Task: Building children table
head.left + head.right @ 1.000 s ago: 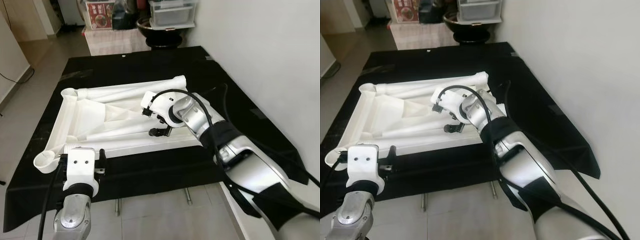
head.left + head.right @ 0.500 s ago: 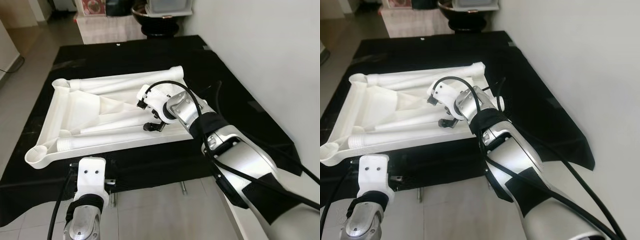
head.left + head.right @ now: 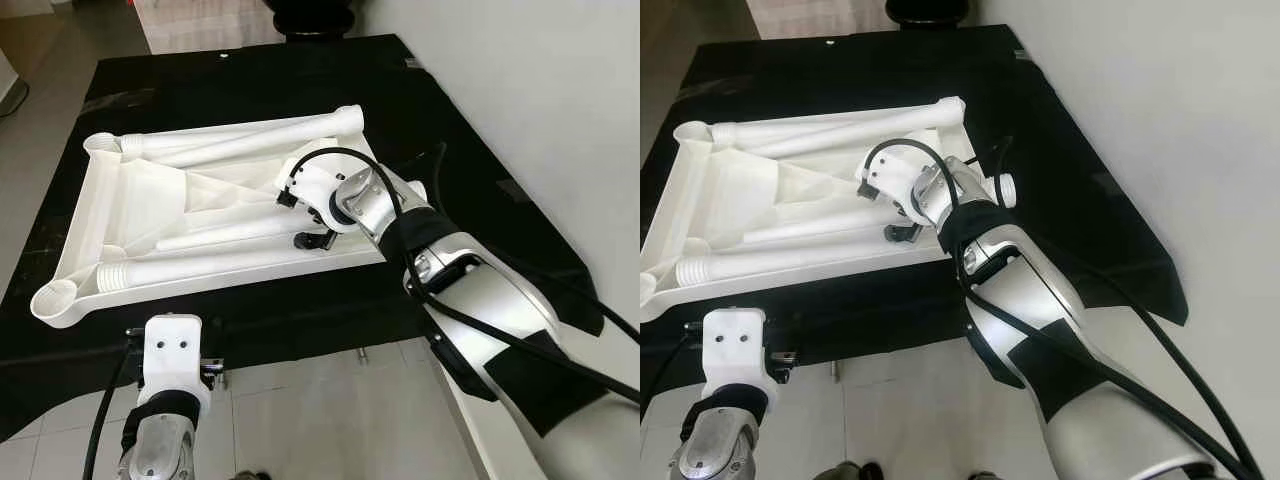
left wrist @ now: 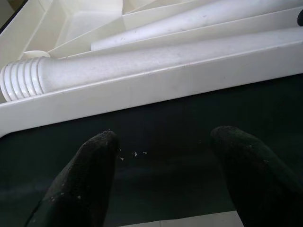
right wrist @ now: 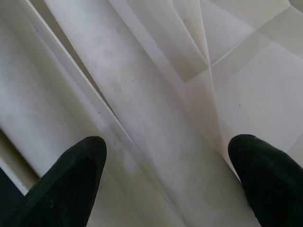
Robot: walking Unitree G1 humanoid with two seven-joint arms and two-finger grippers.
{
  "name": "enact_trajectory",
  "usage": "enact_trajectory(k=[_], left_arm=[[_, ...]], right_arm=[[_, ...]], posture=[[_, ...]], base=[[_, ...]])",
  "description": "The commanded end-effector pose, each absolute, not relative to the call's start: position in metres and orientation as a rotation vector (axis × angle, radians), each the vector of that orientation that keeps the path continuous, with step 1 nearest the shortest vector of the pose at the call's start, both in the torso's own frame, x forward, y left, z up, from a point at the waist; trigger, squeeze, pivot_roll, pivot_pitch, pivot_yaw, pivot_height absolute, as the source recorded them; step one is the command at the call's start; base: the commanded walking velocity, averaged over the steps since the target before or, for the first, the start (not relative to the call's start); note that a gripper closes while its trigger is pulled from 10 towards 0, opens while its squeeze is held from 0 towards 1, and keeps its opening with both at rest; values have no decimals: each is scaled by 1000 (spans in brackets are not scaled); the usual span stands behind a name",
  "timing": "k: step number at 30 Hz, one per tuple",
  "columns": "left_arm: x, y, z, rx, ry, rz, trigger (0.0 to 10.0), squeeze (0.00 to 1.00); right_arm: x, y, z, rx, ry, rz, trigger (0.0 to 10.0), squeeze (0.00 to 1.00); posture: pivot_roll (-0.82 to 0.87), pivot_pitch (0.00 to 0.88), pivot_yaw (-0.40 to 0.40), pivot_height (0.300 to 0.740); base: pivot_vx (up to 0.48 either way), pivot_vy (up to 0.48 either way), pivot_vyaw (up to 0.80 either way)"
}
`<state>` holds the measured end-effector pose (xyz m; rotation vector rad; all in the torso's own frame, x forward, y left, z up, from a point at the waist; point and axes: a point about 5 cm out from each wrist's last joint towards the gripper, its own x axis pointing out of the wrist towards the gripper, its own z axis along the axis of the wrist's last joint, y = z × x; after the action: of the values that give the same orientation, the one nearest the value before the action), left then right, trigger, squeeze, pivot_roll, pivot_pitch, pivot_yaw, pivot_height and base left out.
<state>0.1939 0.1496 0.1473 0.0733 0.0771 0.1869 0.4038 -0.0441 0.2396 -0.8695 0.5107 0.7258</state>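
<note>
A white plastic table top (image 3: pixel 250 278) lies upside down on a black cloth (image 3: pixel 300 80). Loose white legs rest inside it: two along the far rim (image 3: pixel 250 140), one in the middle (image 3: pixel 230 235), and one with a ribbed end along the near rim (image 4: pixel 142 61). My right gripper (image 3: pixel 312 240) hovers open over the near right part of the top, its fingers (image 5: pixel 71 175) spread above the middle leg. My left gripper (image 4: pixel 161 161) is open, low over the cloth just short of the near rim, holding nothing.
Another white tube end (image 3: pixel 1005 190) pokes out beside the table top, partly hidden under my right arm. A white wall (image 3: pixel 560 100) runs along the right side. The cloth's front edge meets grey floor tiles (image 3: pixel 320 420) close to me.
The camera has moved closer and tilted down. My left gripper has drawn back from the table top's near-left corner to the cloth in front of the rim. The right gripper stays over the legs.
</note>
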Motion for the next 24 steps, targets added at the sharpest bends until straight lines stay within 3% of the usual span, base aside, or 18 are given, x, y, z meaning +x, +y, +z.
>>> enact_trajectory(k=[1,4,5,19,24], left_arm=[[190,148,145,76,101,196,10000,0],[189,146,144,70,109,193,10000,0],[189,146,144,67,113,196,10000,0],[192,145,143,57,116,212,10000,0],[194,147,147,56,102,224,10000,0]], right_arm=[[403,-48,233,-889,564,733,10000,0],[403,-52,230,-944,587,745,10000,0],[403,-55,231,-999,602,753,0,0],[406,-55,245,-1113,555,752,0,0],[407,-41,267,-911,389,766,0,0]], posture=[[54,212,-53,740],[49,212,-53,740],[40,207,-58,740],[23,195,-74,740],[29,188,-73,740]], base=[[0,0,0],[0,0,0],[0,0,0],[0,0,0],[0,0,0]])
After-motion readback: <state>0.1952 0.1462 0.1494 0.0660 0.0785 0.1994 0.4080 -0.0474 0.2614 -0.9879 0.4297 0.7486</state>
